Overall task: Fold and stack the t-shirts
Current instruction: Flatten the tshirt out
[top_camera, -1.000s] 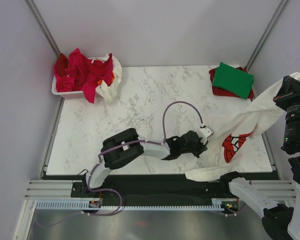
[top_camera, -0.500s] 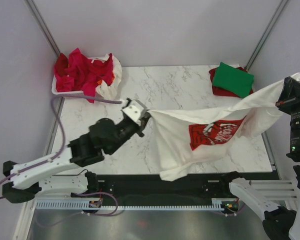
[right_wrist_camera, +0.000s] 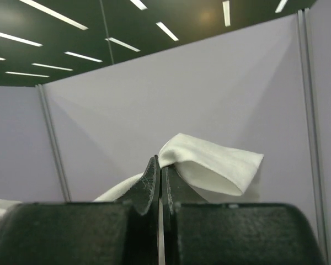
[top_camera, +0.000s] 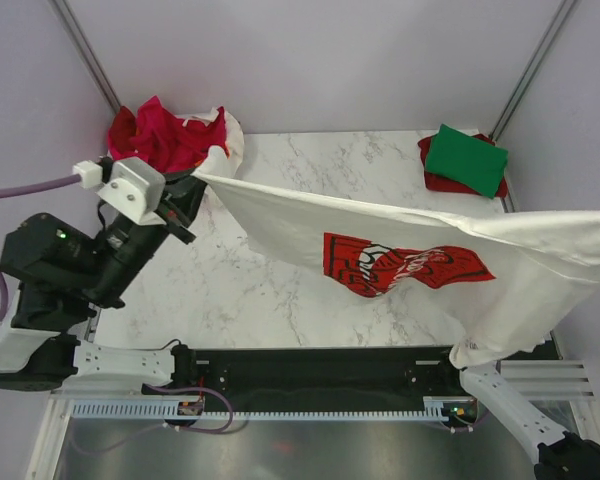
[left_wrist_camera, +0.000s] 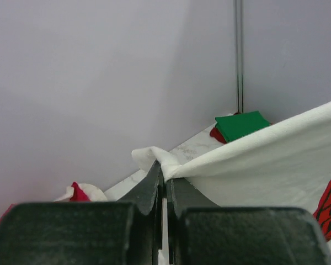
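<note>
A large white t-shirt (top_camera: 420, 240) with a red chest print (top_camera: 400, 265) hangs stretched in the air across the table, print facing up. My left gripper (top_camera: 192, 183) is shut on its left corner near the basket; the left wrist view shows the jaws (left_wrist_camera: 165, 175) pinching white cloth (left_wrist_camera: 265, 160). My right gripper (right_wrist_camera: 161, 167) is shut on the shirt's other end (right_wrist_camera: 209, 163), held high; it lies off the right edge of the top view. A folded green t-shirt (top_camera: 465, 158) lies on a red one (top_camera: 432, 180) at the back right.
A white basket (top_camera: 115, 183) at the back left holds crumpled red (top_camera: 165, 140) and white (top_camera: 225, 140) shirts. The marble table (top_camera: 310, 170) shows under the stretched shirt. Grey walls enclose the left, back and right.
My left arm swung from the table's middle to the far left, pulling the shirt corner with it. The shirt spread wide and lifted. My right gripper moved out of the top view.
</note>
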`<control>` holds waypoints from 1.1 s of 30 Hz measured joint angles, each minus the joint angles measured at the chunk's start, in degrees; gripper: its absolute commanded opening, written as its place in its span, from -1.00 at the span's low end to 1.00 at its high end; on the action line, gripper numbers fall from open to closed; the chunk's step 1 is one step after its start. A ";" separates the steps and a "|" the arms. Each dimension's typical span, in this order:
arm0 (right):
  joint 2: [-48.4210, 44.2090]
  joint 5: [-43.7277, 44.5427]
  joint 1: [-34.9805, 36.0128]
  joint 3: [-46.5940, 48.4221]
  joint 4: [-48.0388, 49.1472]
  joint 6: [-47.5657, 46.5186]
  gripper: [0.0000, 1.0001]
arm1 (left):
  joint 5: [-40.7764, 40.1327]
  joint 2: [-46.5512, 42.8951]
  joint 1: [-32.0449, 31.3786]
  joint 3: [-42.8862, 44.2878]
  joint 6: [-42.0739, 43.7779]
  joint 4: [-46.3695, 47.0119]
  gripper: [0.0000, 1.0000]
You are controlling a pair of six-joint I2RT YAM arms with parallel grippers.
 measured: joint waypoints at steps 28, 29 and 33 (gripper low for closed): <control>28.24 13.84 9.42 -14.91 -3.34 5.75 -1.00 | 16.22 2.34 20.57 -25.57 -4.00 -2.82 -0.95; 31.71 11.74 8.02 -13.84 -4.00 6.23 -1.00 | 20.13 5.05 27.50 -25.57 -5.27 -2.67 -0.95; 47.95 -1.14 -5.25 -1.49 -6.91 10.47 -1.00 | 30.32 18.43 45.51 -18.95 -8.59 -3.39 -0.95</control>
